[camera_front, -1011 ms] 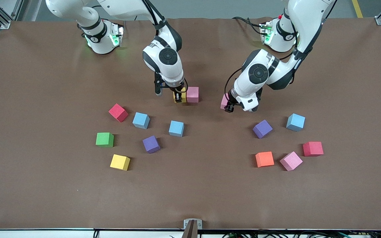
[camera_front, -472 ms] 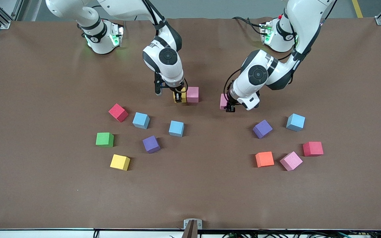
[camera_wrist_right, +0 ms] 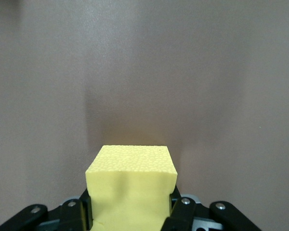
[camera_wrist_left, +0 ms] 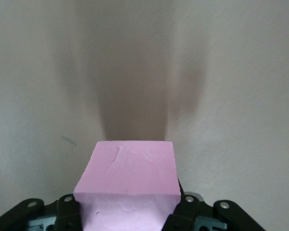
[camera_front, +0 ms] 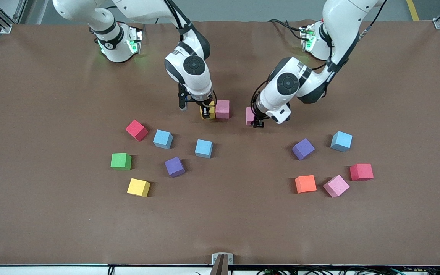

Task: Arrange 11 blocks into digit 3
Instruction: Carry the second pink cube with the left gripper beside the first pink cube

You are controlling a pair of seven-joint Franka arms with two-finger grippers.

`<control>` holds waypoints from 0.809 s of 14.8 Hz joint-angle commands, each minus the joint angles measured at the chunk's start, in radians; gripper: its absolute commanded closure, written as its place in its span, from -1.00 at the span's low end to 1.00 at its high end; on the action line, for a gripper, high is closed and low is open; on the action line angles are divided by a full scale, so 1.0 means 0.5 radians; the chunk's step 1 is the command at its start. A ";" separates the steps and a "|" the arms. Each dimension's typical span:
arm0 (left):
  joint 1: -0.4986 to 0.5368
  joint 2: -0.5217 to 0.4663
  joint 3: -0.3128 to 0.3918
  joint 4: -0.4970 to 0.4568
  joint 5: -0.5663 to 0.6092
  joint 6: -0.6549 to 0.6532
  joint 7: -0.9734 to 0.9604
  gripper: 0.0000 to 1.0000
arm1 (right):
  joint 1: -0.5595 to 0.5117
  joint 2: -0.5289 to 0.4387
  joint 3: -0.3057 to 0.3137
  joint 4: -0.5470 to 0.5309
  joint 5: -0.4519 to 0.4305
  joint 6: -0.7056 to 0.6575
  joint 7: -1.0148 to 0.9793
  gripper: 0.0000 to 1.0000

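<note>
Cube count on the counter (camera_front: 33,214): 14 total. Pink 3, yellow 2, light blue 3, purple 2, red 2, orange 1, green 1

Right gripper (camera_front: 206,111): jaws clamped on a yellow cube (camera_front: 209,110), down at the counter, touching the pink cube (camera_front: 222,109) on the side toward the left arm's end. Right wrist view confirms the yellow cube (camera_wrist_right: 131,187) sits between the jaws

Left gripper (camera_front: 257,121): jaws clamped on a second pink cube (camera_front: 249,115), low over the counter, near the placed pink one but apart from it. Left wrist view shows that pink cube (camera_wrist_left: 127,185) gripped

Loose toward the right arm's end: red (camera_front: 136,130), light blue (camera_front: 163,139), light blue (camera_front: 204,148), purple (camera_front: 174,166), green (camera_front: 121,160), yellow (camera_front: 138,187)

Loose toward the left arm's end: purple (camera_front: 303,148), light blue (camera_front: 341,141), red (camera_front: 361,172), orange (camera_front: 305,183), pink (camera_front: 335,186)

Digit 3: only the yellow-pink pair is touching so far
</note>
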 commanded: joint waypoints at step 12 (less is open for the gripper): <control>-0.147 0.173 -0.004 -0.020 0.014 0.315 -0.093 0.57 | 0.016 0.049 -0.007 0.051 0.039 -0.002 0.023 0.97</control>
